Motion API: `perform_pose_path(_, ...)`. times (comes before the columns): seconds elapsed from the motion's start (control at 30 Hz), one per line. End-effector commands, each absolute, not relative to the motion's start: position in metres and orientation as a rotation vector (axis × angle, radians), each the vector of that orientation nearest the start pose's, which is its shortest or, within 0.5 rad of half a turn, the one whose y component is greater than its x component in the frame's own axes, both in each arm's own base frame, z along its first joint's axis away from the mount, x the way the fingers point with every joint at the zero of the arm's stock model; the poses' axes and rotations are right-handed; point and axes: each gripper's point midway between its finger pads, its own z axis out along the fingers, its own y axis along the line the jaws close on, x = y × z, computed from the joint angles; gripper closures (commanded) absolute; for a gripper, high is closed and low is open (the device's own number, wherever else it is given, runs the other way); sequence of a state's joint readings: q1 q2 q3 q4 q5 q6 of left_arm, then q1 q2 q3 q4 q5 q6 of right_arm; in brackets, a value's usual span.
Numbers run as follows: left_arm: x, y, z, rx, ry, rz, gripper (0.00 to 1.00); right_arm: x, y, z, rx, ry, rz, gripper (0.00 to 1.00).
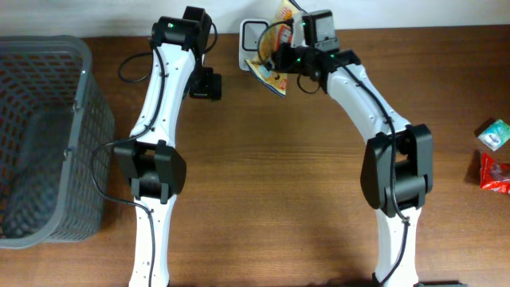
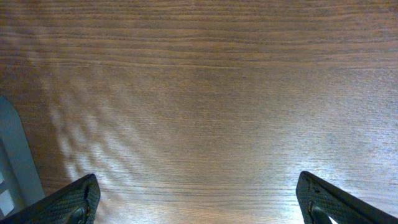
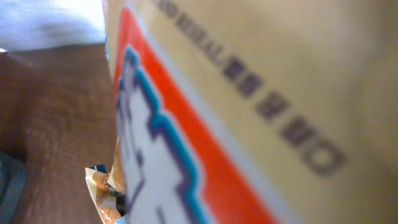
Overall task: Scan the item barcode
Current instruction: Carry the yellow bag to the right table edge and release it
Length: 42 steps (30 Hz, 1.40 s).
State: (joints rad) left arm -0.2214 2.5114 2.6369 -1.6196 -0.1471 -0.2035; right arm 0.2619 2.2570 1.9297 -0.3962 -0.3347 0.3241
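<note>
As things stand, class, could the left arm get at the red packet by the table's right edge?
Probably not. The red packet lies at the far right edge, with the right arm standing between. The left gripper is open and empty, but sits far over on the other side.

- Overhead: fixed above, looks straight down on the whole table (image 1: 263, 175). Robot's side is at frame bottom. Far enough out to take in the basket (image 1: 48, 135) at left.
- Left wrist: close over bare table wood, looking down past the left end effector (image 2: 196, 186), fingertips (image 2: 68, 199) in the bottom corners.
- Right wrist: hard up against the bag in the right gripper (image 3: 280, 93); print fills the frame, out of focus.
- Overlap: overhead shares table wood with left wrist, that bag with right wrist.
</note>
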Motion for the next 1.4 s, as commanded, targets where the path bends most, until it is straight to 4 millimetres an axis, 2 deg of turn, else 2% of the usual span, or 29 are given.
perform_pose_path(0.0, 0.483, -0.081, 0.119, 0.001, 3.018, 0.200, 0.01, 0.597, 0.239, 0.171, -0.232, 2.161, 0.674, 0.96)
perform_pose_path(0.07, 0.483, -0.081, 0.119, 0.001, 3.018, 0.200, 0.01, 0.602, 0.247, 0.161, -0.236, 2.146, 0.683, 0.96)
perform_pose_path(0.13, 0.483, -0.081, 0.119, 0.001, 3.018, 0.200, 0.01, 0.590, 0.259, 0.126, -0.232, 2.243, 0.692, 0.96)
perform_pose_path(0.23, 0.483, -0.081, 0.119, 0.001, 3.018, 0.200, 0.01, 0.572, 0.272, 0.084, -0.252, 2.361, 0.704, 0.96)
perform_pose_path(0.27, 0.483, -0.081, 0.119, 0.001, 3.018, 0.200, 0.01, 0.569, 0.273, 0.080, -0.265, 2.379, 0.697, 0.96)
perform_pose_path(0.3, 0.483, -0.081, 0.119, 0.001, 3.018, 0.200, 0.01, 0.566, 0.274, 0.078, -0.318, 2.376, 0.678, 0.96)
perform_pose_path(0.43, 0.483, -0.081, 0.119, 0.001, 3.018, 0.200, 0.01, 0.564, 0.274, 0.079, -0.321, 2.387, 0.668, 0.96)
perform_pose_path(0.5, 0.483, -0.081, 0.119, 0.001, 3.018, 0.200, 0.01, 0.572, 0.257, 0.114, -0.288, 2.340, 0.659, 0.96)
perform_pose_path(0.53, 0.483, -0.081, 0.119, 0.001, 3.018, 0.200, 0.01, 0.577, 0.241, 0.138, -0.256, 2.309, 0.652, 0.96)
perform_pose_path(0.6, 0.483, -0.081, 0.119, 0.001, 3.018, 0.200, 0.01, 0.580, 0.185, 0.207, -0.155, 2.236, 0.612, 0.96)
perform_pose_path(0.63, 0.483, -0.081, 0.119, 0.001, 3.018, 0.200, 0.01, 0.577, 0.162, 0.225, -0.114, 2.228, 0.587, 0.96)
perform_pose_path(0.67, 0.483, -0.081, 0.119, 0.001, 3.018, 0.200, 0.01, 0.571, 0.118, 0.244, -0.014, 2.238, 0.489, 0.96)
perform_pose_path(0.7, 0.483, -0.081, 0.119, 0.001, 3.018, 0.200, 0.01, 0.561, 0.059, 0.249, 0.205, 2.272, 0.295, 0.96)
perform_pose_path(0.73, 0.483, -0.081, 0.119, 0.001, 3.018, 0.200, 0.01, 0.540, -0.008, 0.246, 0.475, 2.294, 0.043, 0.96)
perform_pose_path(0.77, 0.483, -0.081, 0.119, 0.001, 3.018, 0.200, 0.01, 0.507, -0.067, 0.239, 0.751, 2.292, -0.197, 0.96)
perform_pose_path(0.8, 0.483, -0.081, 0.119, 0.001, 3.018, 0.200, 0.01, 0.473, -0.113, 0.232, 0.968, 2.267, -0.400, 0.96)
perform_pose_path(0.83, 0.483, -0.081, 0.119, 0.001, 3.018, 0.200, 0.01, 0.423, -0.163, 0.227, 1.241, 2.175, -0.665, 0.96)
perform_pose_path(0.87, 0.483, -0.081, 0.119, 0.001, 3.018, 0.200, 0.01, 0.385, -0.193, 0.229, 1.432, 2.057, -0.831, 0.96)
perform_pose_path(0.93, 0.483, -0.081, 0.119, 0.001, 3.018, 0.200, 0.01, 0.318, -0.232, 0.235, 1.760, 1.799, -1.025, 0.96)
perform_pose_path(1.0, 0.483, -0.081, 0.119, 0.001, 3.018, 0.200, 0.01, 0.272, -0.253, 0.232, 2.019, 1.601, -1.069, 0.96)
perform_pose_path(1.1, 0.483, -0.081, 0.119, 0.001, 3.018, 0.200, 0.01, 0.248, -0.274, 0.227, 2.118, 1.537, -1.097, 0.96)
perform_pose_path(1.17, 0.483, -0.081, 0.119, 0.001, 3.018, 0.200, 0.01, 0.247, -0.281, 0.222, 2.132, 1.506, -1.092, 0.96)
perform_pose_path(1.23, 0.483, -0.081, 0.119, 0.001, 3.018, 0.200, 0.01, 0.255, -0.288, 0.209, 2.135, 1.492, -1.085, 0.96)
perform_pose_path(1.3, 0.483, -0.081, 0.119, 0.001, 3.018, 0.200, 0.01, 0.292, -0.307, 0.184, 1.979, 1.729, -1.035, 0.96)
perform_pose_path(1.33, 0.483, -0.081, 0.119, 0.001, 3.018, 0.200, 0.01, 0.323, -0.315, 0.168, 1.809, 1.945, -0.950, 0.94)
perform_pose_path(1.37, 0.483, -0.081, 0.119, 0.001, 3.018, 0.200, 0.01, 0.339, -0.318, 0.161, 1.716, 2.054, -0.872, 0.75)
